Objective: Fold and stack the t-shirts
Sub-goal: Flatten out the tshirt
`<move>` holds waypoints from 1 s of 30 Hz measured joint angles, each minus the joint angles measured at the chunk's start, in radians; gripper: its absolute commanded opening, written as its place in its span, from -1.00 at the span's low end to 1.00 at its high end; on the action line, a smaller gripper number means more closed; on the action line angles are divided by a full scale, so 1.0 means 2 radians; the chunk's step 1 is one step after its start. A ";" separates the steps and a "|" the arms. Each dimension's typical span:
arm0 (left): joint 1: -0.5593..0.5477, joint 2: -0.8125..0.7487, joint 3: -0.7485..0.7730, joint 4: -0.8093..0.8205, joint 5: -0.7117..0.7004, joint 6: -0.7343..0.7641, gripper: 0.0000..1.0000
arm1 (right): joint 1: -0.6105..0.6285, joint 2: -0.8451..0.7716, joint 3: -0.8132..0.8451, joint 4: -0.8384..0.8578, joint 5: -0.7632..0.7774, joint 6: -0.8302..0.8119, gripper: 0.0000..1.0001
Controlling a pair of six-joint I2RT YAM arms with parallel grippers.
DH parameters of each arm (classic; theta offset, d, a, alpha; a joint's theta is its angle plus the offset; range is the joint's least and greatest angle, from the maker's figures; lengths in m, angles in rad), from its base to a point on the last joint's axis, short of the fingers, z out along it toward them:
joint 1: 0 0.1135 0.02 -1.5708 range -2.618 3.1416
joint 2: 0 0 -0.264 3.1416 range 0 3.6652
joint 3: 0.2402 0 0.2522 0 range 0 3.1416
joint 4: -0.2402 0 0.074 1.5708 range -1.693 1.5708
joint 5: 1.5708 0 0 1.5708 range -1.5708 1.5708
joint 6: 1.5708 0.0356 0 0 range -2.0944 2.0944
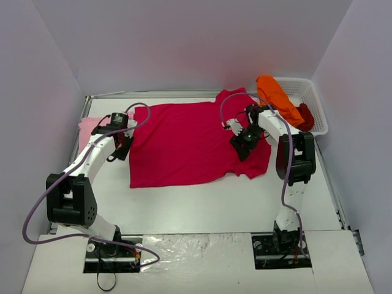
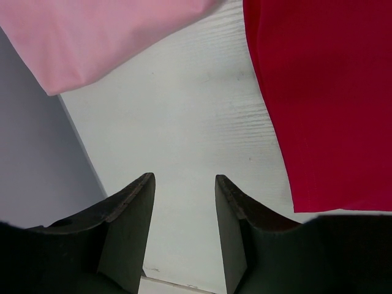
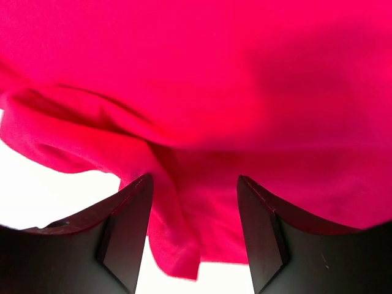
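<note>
Right, the crimson shirt (image 1: 190, 144) lies spread across the middle of the table (image 1: 202, 202), front side down or up I cannot tell, with its right sleeve end rumpled. Over that rumpled part hangs the right gripper (image 3: 195, 184), its jaws parted to a middling gap. A loose fold of crimson cloth sits between them and brushes one finger, but it is not pinched (there is daylight beside it in the wrist view). Across on the other side, the left gripper (image 2: 184, 184) hovers above bare white tabletop, jaws also parted to a middling gap and holding nothing. It sits between the crimson shirt's left edge and the pink shirt (image 1: 89, 125). That pink shirt lies flat against the left wall, clear of the crimson one. Up at the far right corner stands the basket (image 1: 315, 101). The orange shirt (image 1: 275, 98) spills over its near-left rim in a heap, just beside the crimson shirt's upper right sleeve. The dark red shirt (image 1: 306, 116) is bunched right next to the orange one, at the basket's front.
</note>
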 measured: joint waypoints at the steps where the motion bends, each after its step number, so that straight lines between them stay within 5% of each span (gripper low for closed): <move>1: -0.001 0.000 0.000 0.000 0.000 0.000 -0.15 | 0.000 -0.012 -0.004 0.007 0.001 0.005 0.08; 9: -0.002 0.000 0.001 -0.001 0.000 0.000 -0.15 | 0.001 -0.141 -0.034 0.042 -0.002 0.022 0.05; 13: -0.002 -0.002 0.001 -0.001 0.002 0.000 -0.14 | 0.007 -0.184 -0.056 0.039 -0.004 0.018 -0.12; 30: -0.002 -0.006 0.001 -0.001 0.005 0.000 -0.14 | 0.064 -0.154 -0.151 -0.012 0.013 -0.017 -0.18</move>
